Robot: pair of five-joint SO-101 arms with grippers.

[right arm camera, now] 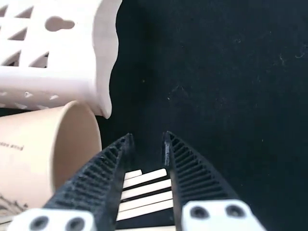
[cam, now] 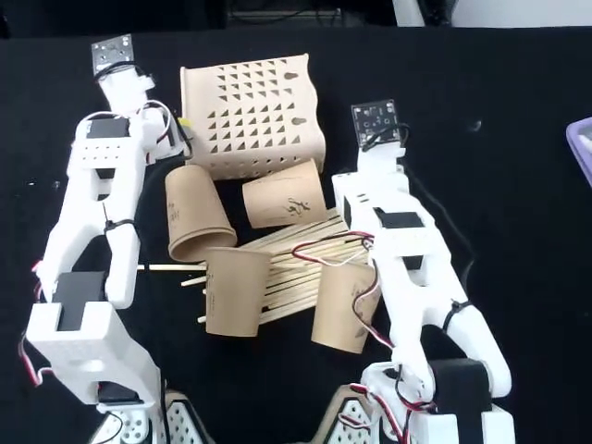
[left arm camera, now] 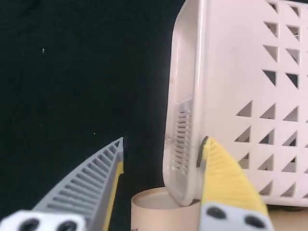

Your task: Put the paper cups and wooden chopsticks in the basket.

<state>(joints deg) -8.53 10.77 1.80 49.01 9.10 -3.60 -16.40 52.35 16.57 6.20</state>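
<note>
On the black counter [cam: 499,185], 4 paper cups lie on their sides around a loose pile of wooden chopsticks [cam: 296,264]. Cup 1 [cam: 194,215] lies left of the pile, its closed end just beside the basket [cam: 252,116]. Cup 2 [cam: 284,194] touches the basket's near edge. Cup 3 [cam: 236,289] rests over the left ends of the chopsticks, and cup 4 [cam: 344,308] lies over their right part, against the right arm. No cup or chopstick is in the basket, which lies on its side at the far middle of the counter with a wall of triangular holes facing up.

At the basket's left corner, the left hand [left arm camera: 163,144] is released, with its fingers wide apart. Its yellow finger is in front of the basket wall, its grey finger is over bare counter, and the corner sits between them. The right hand [right arm camera: 147,137] grasps nothing. Its 2 black fingers are a little apart above the chopstick ends, near the mouth of cup 2 and the basket's right corner.
</note>
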